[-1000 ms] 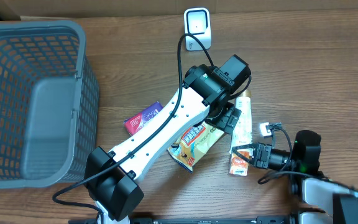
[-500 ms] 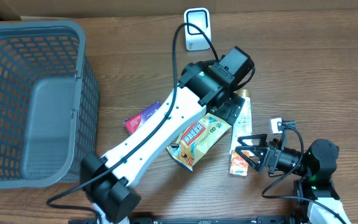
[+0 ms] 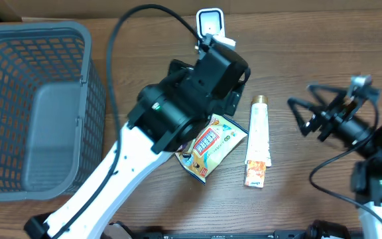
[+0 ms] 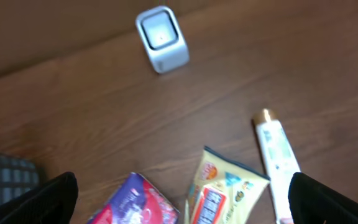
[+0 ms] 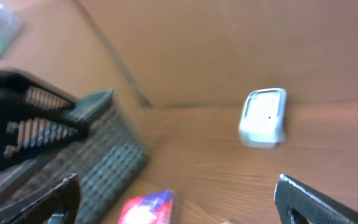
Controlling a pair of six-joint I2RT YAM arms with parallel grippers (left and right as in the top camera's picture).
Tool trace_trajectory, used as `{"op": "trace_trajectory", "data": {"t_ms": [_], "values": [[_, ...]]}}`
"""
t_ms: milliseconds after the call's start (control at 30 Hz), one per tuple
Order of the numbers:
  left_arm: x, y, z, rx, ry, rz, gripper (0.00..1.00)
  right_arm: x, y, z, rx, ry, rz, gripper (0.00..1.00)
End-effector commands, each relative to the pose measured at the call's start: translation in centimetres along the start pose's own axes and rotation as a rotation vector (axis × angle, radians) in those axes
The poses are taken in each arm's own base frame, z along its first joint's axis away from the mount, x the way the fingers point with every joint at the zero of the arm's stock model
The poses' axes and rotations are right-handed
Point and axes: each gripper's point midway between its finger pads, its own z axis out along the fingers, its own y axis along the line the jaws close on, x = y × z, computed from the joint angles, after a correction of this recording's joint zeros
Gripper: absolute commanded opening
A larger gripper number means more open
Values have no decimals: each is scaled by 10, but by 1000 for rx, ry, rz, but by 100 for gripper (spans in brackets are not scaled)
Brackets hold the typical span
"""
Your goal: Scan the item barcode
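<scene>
The white barcode scanner (image 3: 210,23) stands at the table's far edge; it also shows in the left wrist view (image 4: 161,38) and the right wrist view (image 5: 263,117). A white tube with a gold cap (image 3: 258,139) lies flat on the wood. A yellow snack packet (image 3: 212,145) lies left of the tube. A purple-red packet (image 4: 140,202) lies left of that, hidden under my left arm from overhead. My left gripper (image 4: 185,200) hovers open high above the packets. My right gripper (image 3: 302,105) is open in the air to the right of the tube, holding nothing.
A grey plastic basket (image 3: 35,106) fills the left side of the table. Its wall shows in the right wrist view (image 5: 95,158). A black cable (image 3: 121,33) arcs over the far side. Cardboard runs behind the table's back edge.
My right gripper opened and pulled away from the tube's lower end, up and to the right. My left arm lifted and swung back, covering the purple packet from overhead.
</scene>
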Motion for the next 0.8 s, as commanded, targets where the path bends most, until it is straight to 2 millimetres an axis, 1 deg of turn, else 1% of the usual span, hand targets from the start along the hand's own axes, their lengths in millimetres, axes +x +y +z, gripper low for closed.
{"op": "trace_trajectory", "data": {"t_ms": [0,100,200,267,300,333,400,433,500,533,567,633,700,767], "values": [[-19,26,-24,-77,-100,-44,100,-79,5,-10,163,-117,-398,100],[-21,31,-26,-82,-111,-57,100,-136,32,-13,151,-201,-549,100],[-21,35,-25,-88,-106,-73,100,-185,60,-14,98,-265,-644,100],[-21,36,-25,-93,-107,-78,100,-198,75,-9,17,-247,-668,100],[-22,37,-25,-99,-110,-78,99,-200,78,-5,-28,-219,-660,100],[-22,40,-25,-111,-114,-79,100,-198,77,-1,-58,-185,-652,100],[-23,43,-26,-129,-119,-80,99,-186,65,10,-61,-107,-666,100],[-23,44,-26,-134,-119,-80,100,-175,56,14,-33,-64,-692,100],[-22,44,-26,-135,-117,-78,100,-146,33,23,66,58,-736,100],[-22,44,-26,-136,-117,-78,100,-125,25,27,103,151,-781,100],[-22,44,-26,-136,-117,-78,100,-101,21,30,117,254,-849,100],[-23,45,-26,-141,-119,-79,100,-62,22,35,110,412,-963,100],[-23,45,-26,-143,-120,-79,100,-22,27,39,63,549,-1002,100],[-22,45,-26,-143,-119,-78,100,13,30,39,3,650,-1025,100]]}}
